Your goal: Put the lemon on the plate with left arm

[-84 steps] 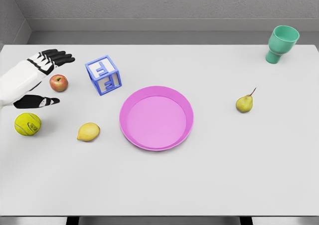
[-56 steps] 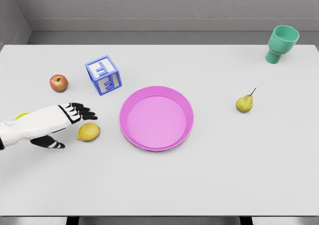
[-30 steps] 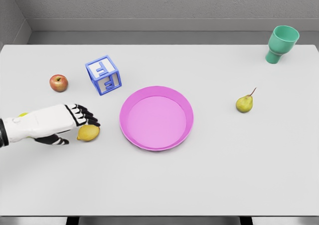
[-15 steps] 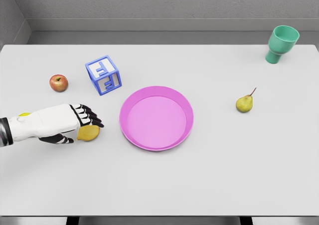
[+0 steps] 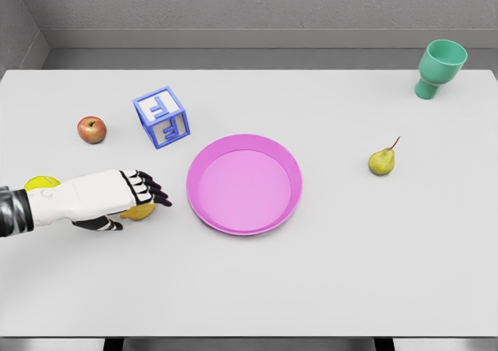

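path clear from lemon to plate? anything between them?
Nothing visible in the way. The lemon sits under the left hand, just left of the pink plate, with only bare table between them. The letter block and apple lie farther back, off that line.

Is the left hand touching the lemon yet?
Cannot tell. In the head view the left hand covers most of the lemon; no gap shows, but contact isn't plain.

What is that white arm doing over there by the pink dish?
The robot's left hand is reaching over a lemon on the table, fingers draped across it, apparently about to grasp it. The lemon still sits just left of the pink plate, which holds nothing yet. The right arm is out of view.
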### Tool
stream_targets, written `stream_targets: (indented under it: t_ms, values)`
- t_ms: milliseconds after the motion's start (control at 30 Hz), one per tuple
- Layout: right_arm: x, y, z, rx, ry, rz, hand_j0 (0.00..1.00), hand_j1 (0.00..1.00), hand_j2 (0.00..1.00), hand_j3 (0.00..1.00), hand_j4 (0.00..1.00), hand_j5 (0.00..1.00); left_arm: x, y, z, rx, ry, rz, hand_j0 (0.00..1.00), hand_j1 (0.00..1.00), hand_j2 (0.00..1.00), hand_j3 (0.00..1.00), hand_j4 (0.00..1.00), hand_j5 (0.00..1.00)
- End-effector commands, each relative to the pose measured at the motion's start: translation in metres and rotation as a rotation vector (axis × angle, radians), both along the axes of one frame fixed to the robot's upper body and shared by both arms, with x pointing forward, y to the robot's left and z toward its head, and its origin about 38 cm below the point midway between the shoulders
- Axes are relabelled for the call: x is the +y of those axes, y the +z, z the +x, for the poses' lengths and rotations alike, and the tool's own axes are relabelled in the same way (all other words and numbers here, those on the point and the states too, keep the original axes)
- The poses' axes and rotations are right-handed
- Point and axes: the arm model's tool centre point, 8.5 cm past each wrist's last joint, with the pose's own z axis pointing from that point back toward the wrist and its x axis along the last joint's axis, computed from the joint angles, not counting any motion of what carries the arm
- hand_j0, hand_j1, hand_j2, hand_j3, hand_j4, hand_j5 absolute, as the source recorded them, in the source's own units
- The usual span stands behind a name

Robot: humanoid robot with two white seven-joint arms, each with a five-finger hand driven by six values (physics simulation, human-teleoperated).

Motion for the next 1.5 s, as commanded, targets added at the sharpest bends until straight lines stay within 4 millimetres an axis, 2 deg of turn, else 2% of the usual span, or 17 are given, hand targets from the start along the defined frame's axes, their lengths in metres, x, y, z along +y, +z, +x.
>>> stream_targets:
  t_ms: [0,267,533,667,1033,1200,1400,1467]
  values:
    - [0.0,0.0,0.0,0.0,0.001,0.0,1.0,1.0,1.0,1.0,1.0,1.0,0.0,-0.001,0.0,0.002,0.004,0.0,0.89,0.89,0.89,0.89,0.89,0.89]
    - [0.0,0.0,0.0,0.0,0.001,0.0,1.0,1.0,1.0,1.0,1.0,1.0,0.006,-0.005,0.003,0.011,0.022,0.008,0.92,0.92,0.92,0.92,0.92,0.92]
    - [0.0,0.0,0.0,0.0,-0.001,0.0,1.0,1.0,1.0,1.0,1.0,1.0,0.013,-0.005,0.008,0.01,0.046,0.015,0.92,0.92,0.92,0.92,0.92,0.92]
    - [0.0,0.0,0.0,0.0,-0.001,0.0,1.0,1.0,1.0,1.0,1.0,1.0,0.002,-0.012,0.008,0.014,0.027,0.021,0.92,0.92,0.92,0.92,0.92,0.92]
    - [0.0,0.0,0.0,0.0,-0.001,0.0,1.0,1.0,1.0,1.0,1.0,1.0,-0.005,-0.012,0.011,0.008,0.016,0.034,0.91,0.91,0.91,0.91,0.91,0.91]
    - [0.0,0.0,0.0,0.0,0.001,0.0,1.0,1.0,1.0,1.0,1.0,1.0,-0.007,-0.013,0.011,0.005,0.013,0.033,0.89,0.89,0.89,0.89,0.89,0.89]
    - [0.0,0.0,0.0,0.0,-0.001,0.0,1.0,1.0,1.0,1.0,1.0,1.0,-0.006,-0.015,0.011,-0.001,0.011,0.053,0.77,0.77,0.77,0.77,0.77,0.77]
    - [0.0,0.0,0.0,0.0,-0.001,0.0,1.0,1.0,1.0,1.0,1.0,1.0,-0.006,-0.015,0.011,-0.002,0.011,0.056,0.76,0.76,0.76,0.76,0.76,0.76]
